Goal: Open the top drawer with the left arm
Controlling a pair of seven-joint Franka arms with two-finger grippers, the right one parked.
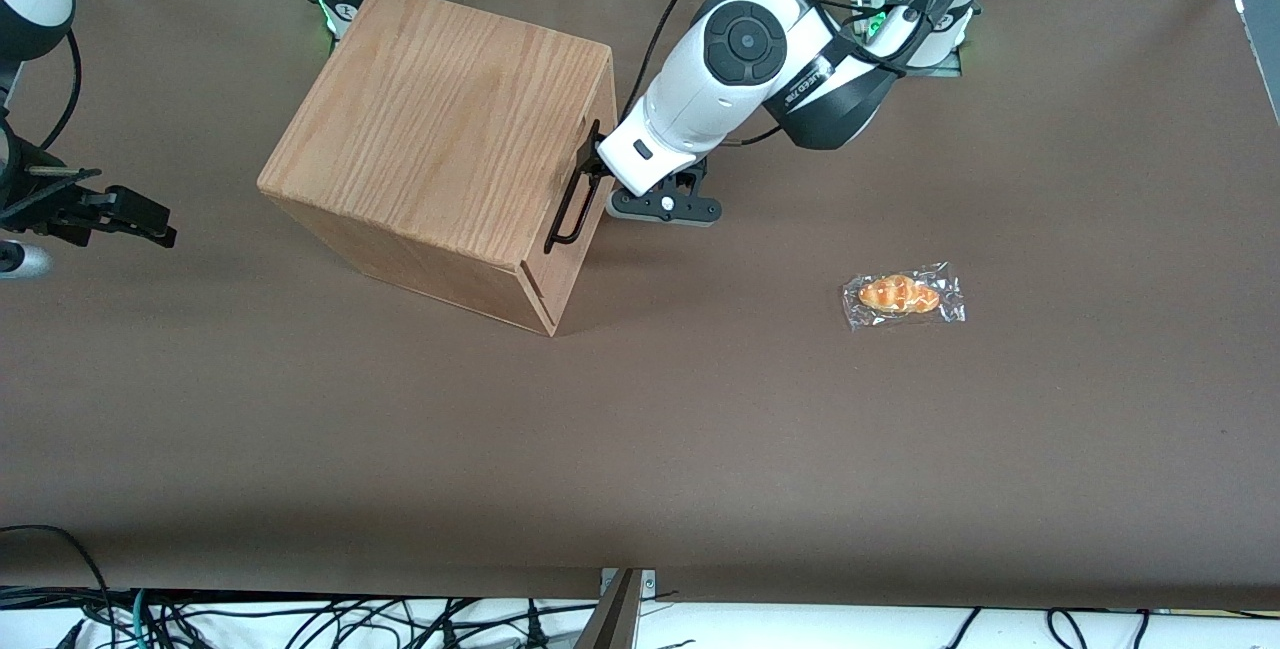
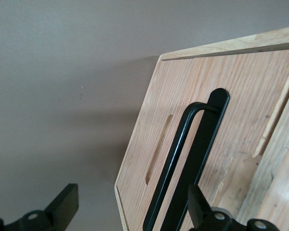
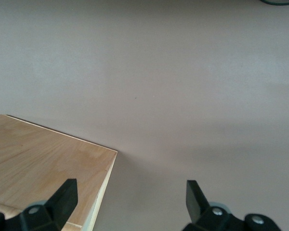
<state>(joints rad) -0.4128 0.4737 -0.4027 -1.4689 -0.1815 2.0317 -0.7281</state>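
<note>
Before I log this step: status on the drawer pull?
Left end effector open at black bar handle. Light-wood top drawer shut. Nothing in the way.

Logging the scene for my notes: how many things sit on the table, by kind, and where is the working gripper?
Wooden drawer box: 1
Wrapped bread roll: 1
Total: 2
The left arm's gripper, open, is at the top drawer's black bar handle.

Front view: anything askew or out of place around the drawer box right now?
The wooden box sits turned at an angle to the table's edges. A wrapped bread roll lies alone toward the working arm's end. The gripper is open at the black handle of the top drawer.
</note>
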